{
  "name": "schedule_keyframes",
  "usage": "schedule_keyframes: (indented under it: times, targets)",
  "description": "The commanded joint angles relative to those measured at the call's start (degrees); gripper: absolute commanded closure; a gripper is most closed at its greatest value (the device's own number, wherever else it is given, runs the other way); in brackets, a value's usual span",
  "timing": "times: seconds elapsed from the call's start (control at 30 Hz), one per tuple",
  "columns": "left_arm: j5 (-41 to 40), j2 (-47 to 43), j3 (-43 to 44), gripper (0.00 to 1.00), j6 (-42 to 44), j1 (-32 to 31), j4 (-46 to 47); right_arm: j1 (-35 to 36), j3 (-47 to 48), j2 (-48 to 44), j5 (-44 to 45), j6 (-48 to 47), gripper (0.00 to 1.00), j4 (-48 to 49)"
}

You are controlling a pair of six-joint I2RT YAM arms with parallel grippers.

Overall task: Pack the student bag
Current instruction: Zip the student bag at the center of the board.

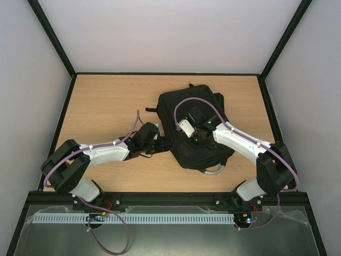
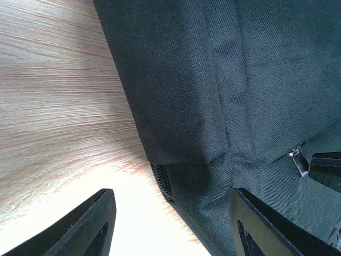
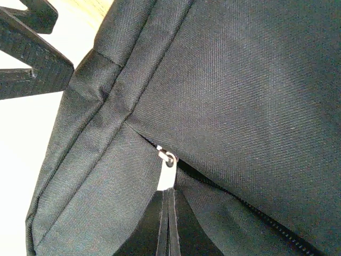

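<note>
While the bag (image 1: 176, 104) lies flat on the table (image 1: 106, 101), left gripper (image 2: 170, 213) gapes at its left edge | right gripper (image 3: 168, 218) clamped on zip pull (image 3: 166, 178) atop it | grey handle (image 1: 213, 170) at near side

Matt woven-cloth student bag (image 1: 196, 153) (metal zip pull (image 3: 167, 173)); wood-grain table (image 1: 106, 101).

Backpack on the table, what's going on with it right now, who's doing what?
A black backpack lies on the wooden table. The right arm reaches over it, its jaws shut on the zip pull. The left arm is at the bag's left edge, jaws open with a corner of the fabric between them, gripping nothing. How far the zip is open can't be told.
</note>
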Motion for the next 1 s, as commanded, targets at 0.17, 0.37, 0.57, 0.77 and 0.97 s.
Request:
schedule_keyframes:
  times: [0.17,0.37,0.57,0.77,0.97]
  targets:
    - [0.82,0.36,0.44,0.37,0.61,-0.64,3.78,-0.56,0.83,0.20,-0.85,-0.07,0.85,-5.20]
    - [0.91,0.69,0.26,0.38,0.58,-0.87,3.93,-0.65,1.00,2.17,-6.58,0.39,0.67,-5.33]
    - [0.76,0.06,-0.09,0.38,0.53,-0.94,3.62,-0.99,3.16,4.52,-11.94,0.97,0.60,-5.81]
    - [0.89,0.37,0.17,0.38,0.37,-1.14,3.45,-1.08,4.61,6.36,-3.97,3.10,0.60,-4.14]
    - [0.81,0.55,0.65,0.38,0.26,-1.49,3.05,-1.09,4.20,5.24,1.60,2.45,0.79,-4.27]
